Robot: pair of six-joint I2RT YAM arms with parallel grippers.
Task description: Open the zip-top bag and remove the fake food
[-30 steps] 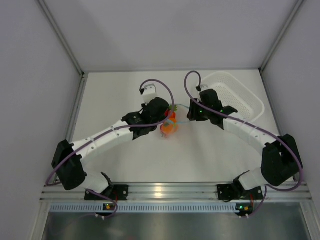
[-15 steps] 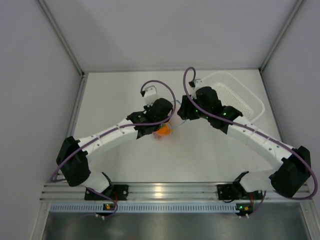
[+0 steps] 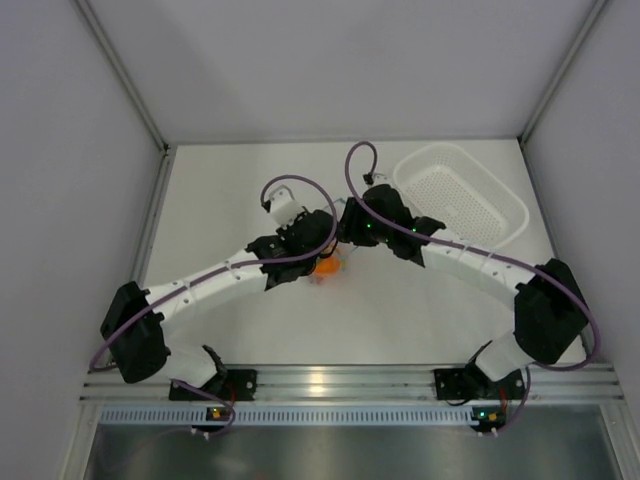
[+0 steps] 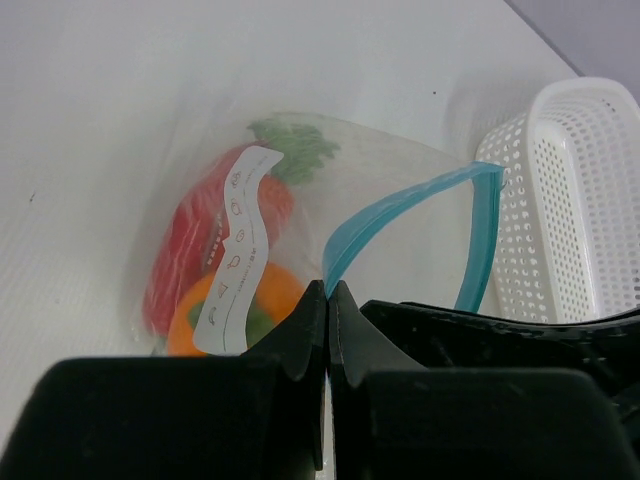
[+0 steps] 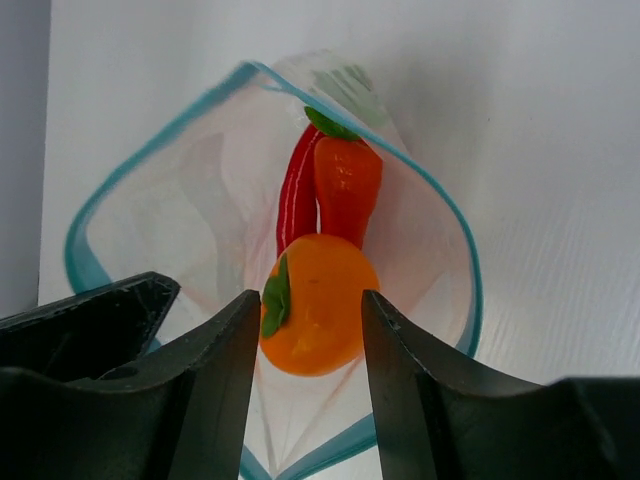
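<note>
Left pincer [image 4: 327,300]: pressed tight together on the blue zip strip [image 4: 400,200] of the zip-top bag [image 4: 190,190], bottom middle of its wrist view. It's pinching one lip of the mouth.
Right pincer [image 5: 308,300]: spread, with the fingers low in its own wrist view, right at the bag's mouth. Honestly can't tell if they touch anything.
Bag mouth: wide open. The blue rim makes a big loop around the middle of the right wrist view, so the opening part looks done to me.
Orange [image 5: 320,320]: inside the bag and closest to the mouth, framed right between the right fingers.
Carrot [image 5: 348,190] and chili [image 5: 297,200]: side by side behind the orange, deeper in the bag, upper middle of that view.
Where the bag is: from above it's centre frame, mostly hidden under the two wrists, with just a bit of orange peeking out.
Basket [image 3: 470,200]: white with holes, upper right from above, off to the side of the bag.
Left to do: all three toys look like they're in the bag, so the whole removal part. I'd guess the orange goes first, since it sits in front of the other two.
</note>
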